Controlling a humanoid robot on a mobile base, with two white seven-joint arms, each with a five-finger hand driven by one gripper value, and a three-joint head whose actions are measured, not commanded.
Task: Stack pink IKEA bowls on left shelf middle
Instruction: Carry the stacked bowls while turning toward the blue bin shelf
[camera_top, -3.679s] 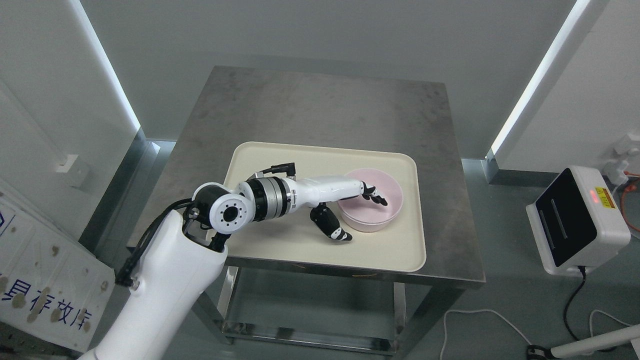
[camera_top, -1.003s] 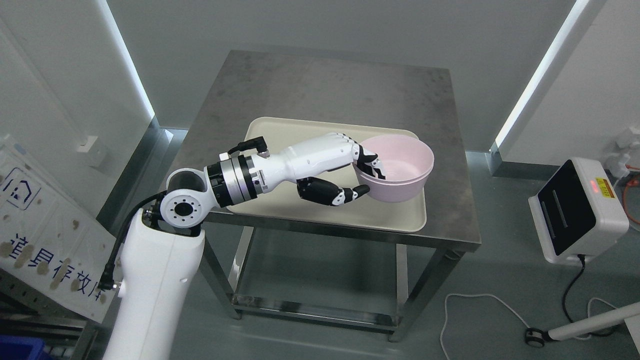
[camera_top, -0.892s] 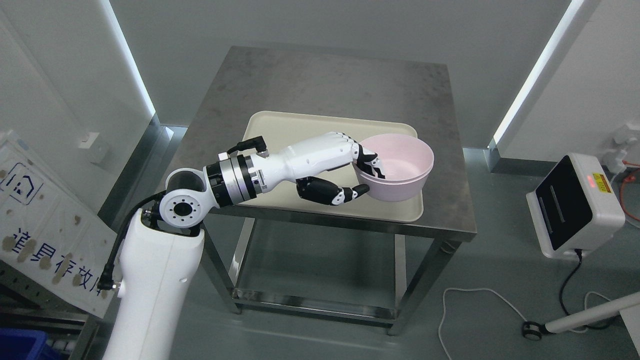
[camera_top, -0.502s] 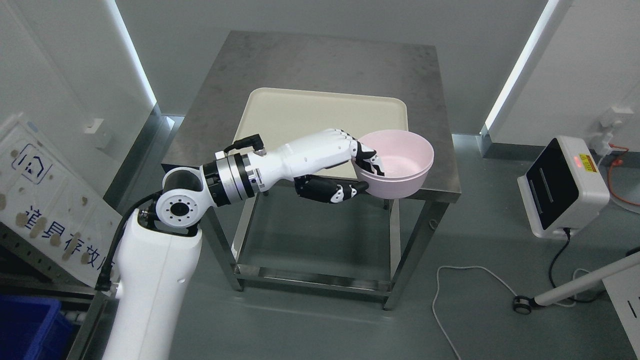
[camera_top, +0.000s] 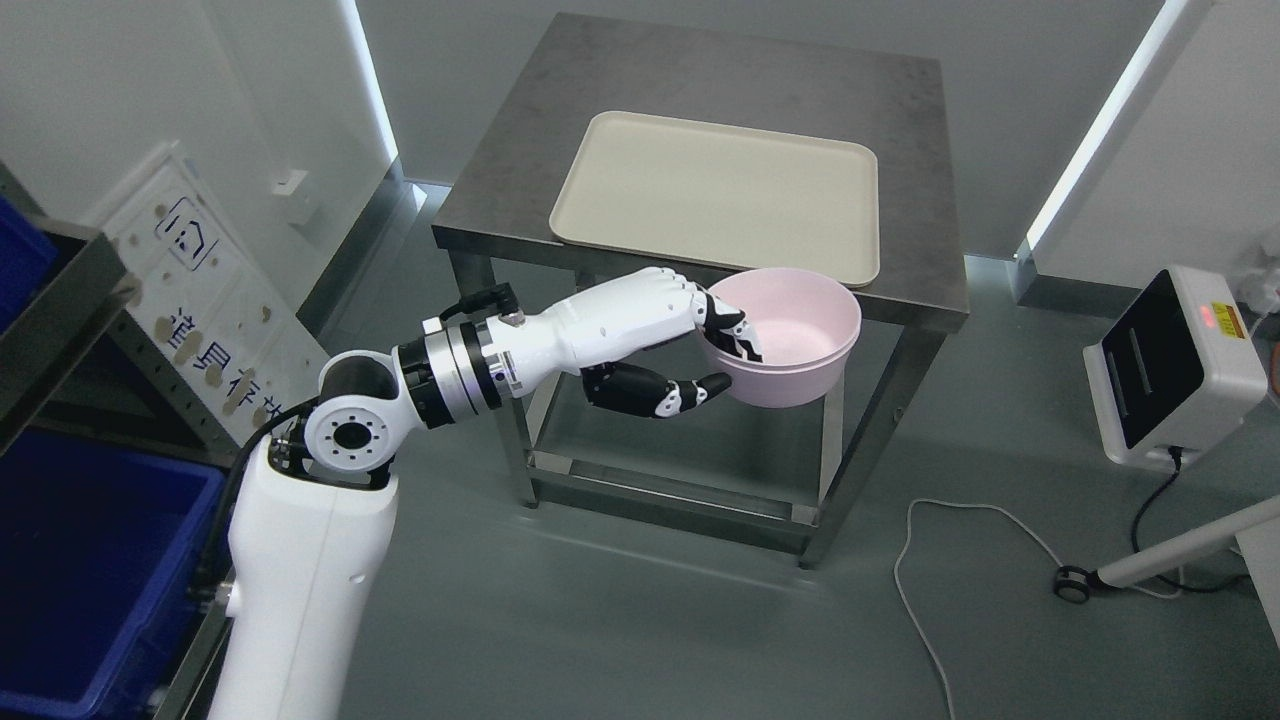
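White arm (camera_top: 300, 580), silver wrist ring, black-fingered hand (camera_top: 690, 345).

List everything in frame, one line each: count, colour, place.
pink bowl: 1, pink, held in the air in front of the table's near edge
tray: 1, cream, on the table top
table: 1, grey steel, upper centre
blue bins: 2, blue, left edge
sign board: 1, white, leaning at left
box device: 1, white and black, floor at right
cable: 1, white, on the floor
left hand: 1, white and black, gripping the bowl's rim
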